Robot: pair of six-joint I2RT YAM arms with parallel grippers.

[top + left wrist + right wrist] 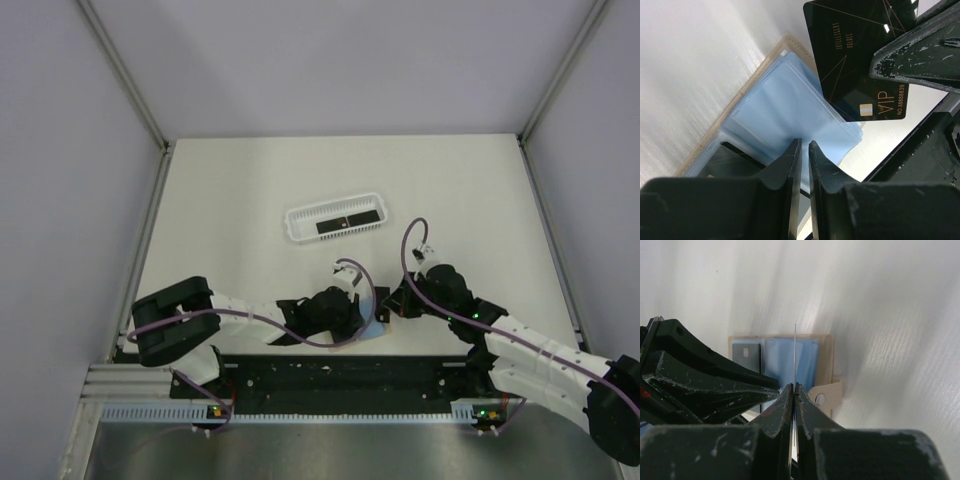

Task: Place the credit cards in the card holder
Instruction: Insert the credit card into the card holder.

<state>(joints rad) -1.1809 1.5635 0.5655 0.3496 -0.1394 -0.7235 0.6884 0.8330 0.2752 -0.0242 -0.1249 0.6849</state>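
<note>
- Right gripper (pixel 794 387): jaws pressed together on a thin black rectangular credit card (pixel 860 65). In the right wrist view the card is edge-on, a fine pale line rising from between the fingertips.
- The same card seen from the left wrist: face on, gold line pattern, gold "VIP" and a number along its lower edge. A chip sits near the lower corner, and that corner overlaps the blue sleeves.
- Left gripper (pixel 805 147): jaws nearly together, only a narrow slit between them. They pinch the edge of the clear blue plastic sleeves (pixel 785 115) of the flat tan squarish card holder (pixel 826 352).
- Card holder: lies open and flat on the white table (pixel 250 190), with the blue sleeves fanned inside its tan border. A tan snap tab (pixel 826 394) with a round stud sticks out from one side.
- One sleeve pocket already holds a dark card (pixel 746 352), on the side nearest the left fingers.
- The held card stands upright over the outer end of the sleeves. Whether its edge has entered a pocket cannot be told.
- Top view: both grippers meet tip to tip near the table's front edge, and the holder is mostly hidden beneath them.
- Farther back, well apart from the grippers, lies a long white perforated plastic basket (pixel 297 218), slightly askew. Flat black cards (pixel 345 222) lie in its bottom.
</note>
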